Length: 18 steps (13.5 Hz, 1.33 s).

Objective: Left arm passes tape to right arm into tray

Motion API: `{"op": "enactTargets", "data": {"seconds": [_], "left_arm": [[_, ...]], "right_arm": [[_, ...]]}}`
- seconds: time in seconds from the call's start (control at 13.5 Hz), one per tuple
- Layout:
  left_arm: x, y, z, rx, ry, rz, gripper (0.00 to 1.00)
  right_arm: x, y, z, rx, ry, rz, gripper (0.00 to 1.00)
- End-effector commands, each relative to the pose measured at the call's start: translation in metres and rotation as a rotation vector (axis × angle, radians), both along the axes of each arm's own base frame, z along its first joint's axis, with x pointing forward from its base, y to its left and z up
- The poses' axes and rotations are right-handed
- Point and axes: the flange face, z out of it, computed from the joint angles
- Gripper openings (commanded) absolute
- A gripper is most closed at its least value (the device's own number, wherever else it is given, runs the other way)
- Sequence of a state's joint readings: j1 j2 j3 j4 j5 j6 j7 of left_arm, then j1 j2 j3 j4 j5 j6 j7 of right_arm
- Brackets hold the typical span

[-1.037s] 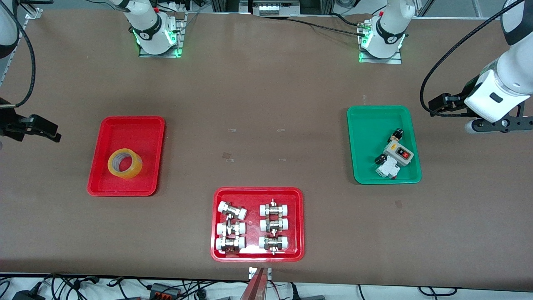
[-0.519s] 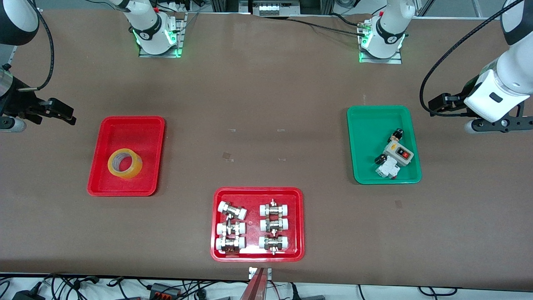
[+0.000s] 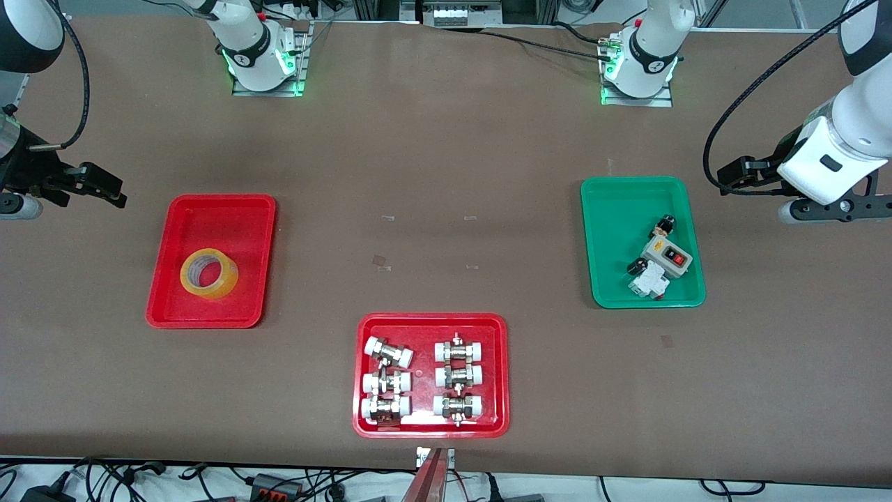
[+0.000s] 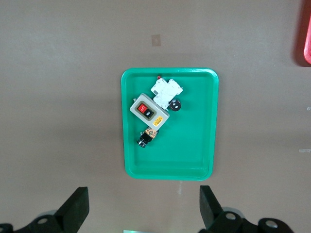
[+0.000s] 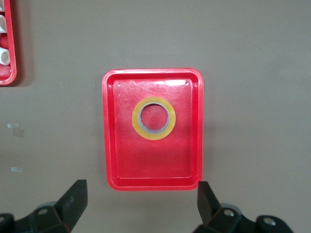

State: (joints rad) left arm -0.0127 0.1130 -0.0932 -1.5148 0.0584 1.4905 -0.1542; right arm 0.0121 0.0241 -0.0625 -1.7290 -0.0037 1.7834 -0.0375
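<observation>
On the brown desk (image 3: 446, 174), items run from largest to smallest:

1. Left arm (image 3: 854, 104): parked past the green tray at its own end of the desk. Left gripper (image 4: 142, 208) hangs over bare desk just beside that tray, jaws spread wide, nothing between them.
2. Right arm (image 3: 28, 42): parked at its end of the desk. Right gripper (image 5: 140, 206) hangs over bare desk beside the plain red tray, jaws released and empty.
3. Tray of metal fittings (image 3: 431, 375): red, nearest the front camera, mid-desk; six fittings in two columns. No part in this job.
4. Tray (image 3: 211, 260): plain red, toward the right arm's end, resting flat.
5. Green tray (image 3: 642, 241): toward the left arm's end, holding a grey switch box (image 3: 667, 255) and small electrical parts.
6. Tape (image 3: 209, 273): yellow roll lying flat inside the plain red tray, hole upward, clear of the rim on all sides.

Judgement: delivery looks complete, and the step in hand is retreat. Done well, both arms stay high and well away from the trays, so no cable or jaw brushes the rim and shifts the roll.
</observation>
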Motion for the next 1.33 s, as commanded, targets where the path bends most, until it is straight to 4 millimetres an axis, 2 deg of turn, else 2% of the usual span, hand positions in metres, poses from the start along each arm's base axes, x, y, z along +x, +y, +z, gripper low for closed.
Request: {"op": "enactTargets", "data": {"seconds": [0.0,0.15,0.3,0.52,0.74,0.96,1.26], "left_arm": [[-0.005,0.0,0.006,-0.014,-0.015,0.012,1.0],[-0.005,0.0,0.006,-0.014,-0.015,0.012,1.0],[-0.005,0.0,0.007,-0.015,-0.021,0.011,1.0],[-0.005,0.001,0.005,-0.015,-0.018,0.013,1.0],[-0.004,0.002,0.006,-0.015,-0.026,0.014,1.0],[-0.003,-0.005,0.007,-0.017,-0.033,0.002,1.0],[-0.004,-0.005,0.007,-0.016,-0.032,0.003,1.0]], "right_arm": [[-0.007,-0.001,0.01,-0.007,0.0,-0.003,1.0],[-0.007,0.001,0.014,-0.006,-0.011,0.0,1.0],[-0.007,0.012,0.014,-0.01,-0.009,0.021,1.0],[-0.009,0.004,0.014,-0.004,0.0,0.003,1.0],[-0.016,0.002,0.023,-0.004,-0.006,0.0,1.0],[-0.021,0.002,0.023,-0.005,0.017,0.0,1.0],[-0.022,0.006,0.021,-0.004,0.029,0.007,1.0]]}}
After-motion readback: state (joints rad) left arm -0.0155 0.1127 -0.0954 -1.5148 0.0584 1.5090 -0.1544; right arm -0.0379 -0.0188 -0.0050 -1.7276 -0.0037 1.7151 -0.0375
